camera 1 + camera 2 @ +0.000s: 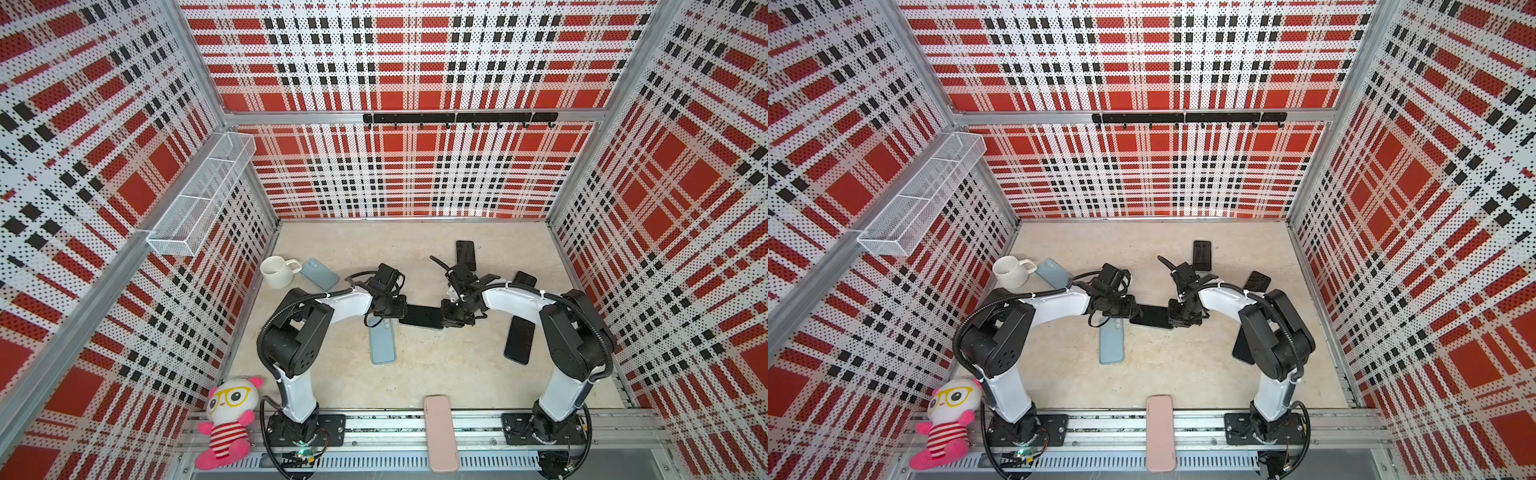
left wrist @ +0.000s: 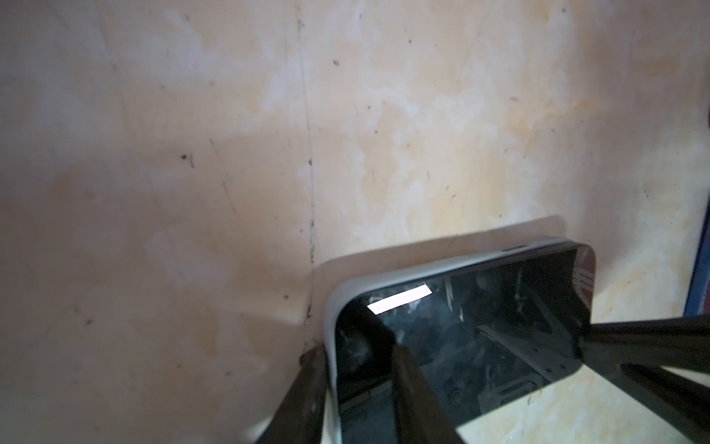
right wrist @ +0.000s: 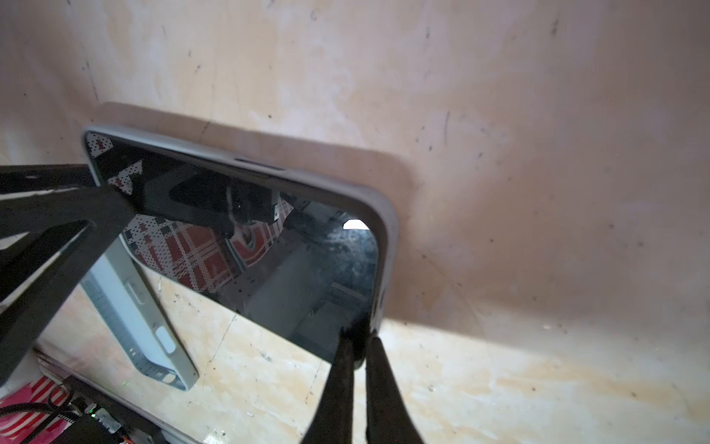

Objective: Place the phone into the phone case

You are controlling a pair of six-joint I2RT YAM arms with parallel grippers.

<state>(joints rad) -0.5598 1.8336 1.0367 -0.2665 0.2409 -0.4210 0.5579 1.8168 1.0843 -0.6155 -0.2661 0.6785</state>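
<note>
Left gripper (image 1: 398, 311) clamps the phone (image 1: 422, 316) by its 9 o'clock end, held up mid-table; the grey case (image 2: 332, 307) already rims it. Right gripper (image 3: 357, 338) pinches the 3 o'clock end. Seating looks nearly done: next, press corners flush. Blue case (image 1: 382, 340) lies underneath at 6 o'clock, crowding any set-down; spare phone (image 1: 519, 338) at 3 o'clock.

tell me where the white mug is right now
In both top views the white mug stands upright at the far left of the table, close to the left wall, its handle next to a light blue case.
</note>
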